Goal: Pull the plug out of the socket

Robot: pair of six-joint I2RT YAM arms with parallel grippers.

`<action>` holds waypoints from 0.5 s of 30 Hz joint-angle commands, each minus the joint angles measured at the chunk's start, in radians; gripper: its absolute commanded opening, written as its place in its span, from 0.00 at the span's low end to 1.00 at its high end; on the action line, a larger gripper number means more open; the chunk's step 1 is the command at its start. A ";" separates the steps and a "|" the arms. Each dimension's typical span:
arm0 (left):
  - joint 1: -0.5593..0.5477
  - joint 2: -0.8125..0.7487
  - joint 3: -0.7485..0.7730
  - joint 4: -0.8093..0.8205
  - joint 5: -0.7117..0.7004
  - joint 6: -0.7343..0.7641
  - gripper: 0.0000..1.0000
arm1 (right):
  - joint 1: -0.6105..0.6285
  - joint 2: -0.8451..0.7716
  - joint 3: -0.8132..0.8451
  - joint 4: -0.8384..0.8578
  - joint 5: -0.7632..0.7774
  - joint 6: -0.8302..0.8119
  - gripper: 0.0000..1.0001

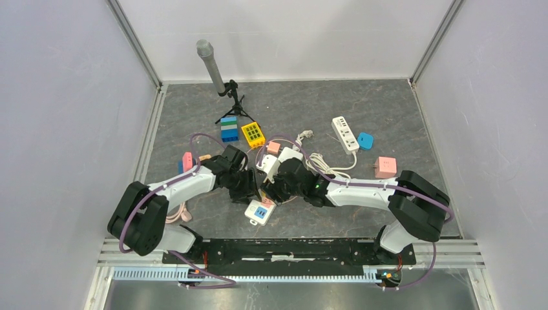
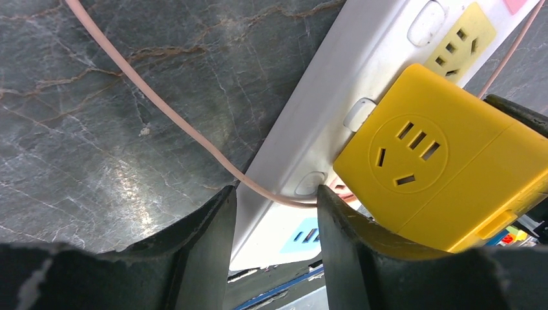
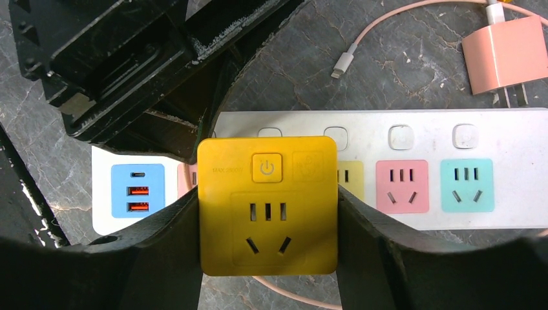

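Observation:
A yellow cube adapter plug [image 3: 268,206] sits against a white power strip [image 3: 452,213] with blue, pink and yellow sockets. My right gripper [image 3: 268,194] is shut on the plug, one finger on each side of it. My left gripper [image 2: 274,194] is closing across the width of the strip [image 2: 336,84] near its blue USB end, right next to the plug [image 2: 426,168]. I cannot see the plug's prongs. In the top view both grippers [image 1: 249,186] [image 1: 276,186] meet at the table's middle and hide the plug; only the strip's blue end [image 1: 258,212] and white far end show.
A pink charger [image 3: 497,55] and its pink cable [image 2: 161,106] lie by the strip. In the top view a second white strip [image 1: 344,134], a blue piece [image 1: 365,140], a pink cube [image 1: 385,166], a yellow block [image 1: 252,134], blue-green blocks [image 1: 229,129] and a microphone stand [image 1: 213,64] lie farther back.

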 commanded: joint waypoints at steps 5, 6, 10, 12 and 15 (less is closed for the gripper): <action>0.000 0.056 -0.029 -0.082 -0.150 -0.001 0.53 | 0.008 -0.068 0.012 0.133 -0.125 0.103 0.00; 0.000 0.057 -0.030 -0.083 -0.152 -0.001 0.53 | 0.016 -0.063 0.022 0.126 -0.128 0.096 0.00; 0.000 0.069 -0.029 -0.083 -0.157 -0.001 0.52 | 0.087 -0.021 0.067 0.023 0.078 -0.012 0.00; 0.000 0.070 -0.029 -0.083 -0.157 -0.001 0.50 | 0.087 -0.029 0.052 0.028 0.100 -0.021 0.00; 0.000 0.068 -0.034 -0.083 -0.157 -0.001 0.49 | 0.075 -0.066 0.034 0.045 0.100 -0.008 0.00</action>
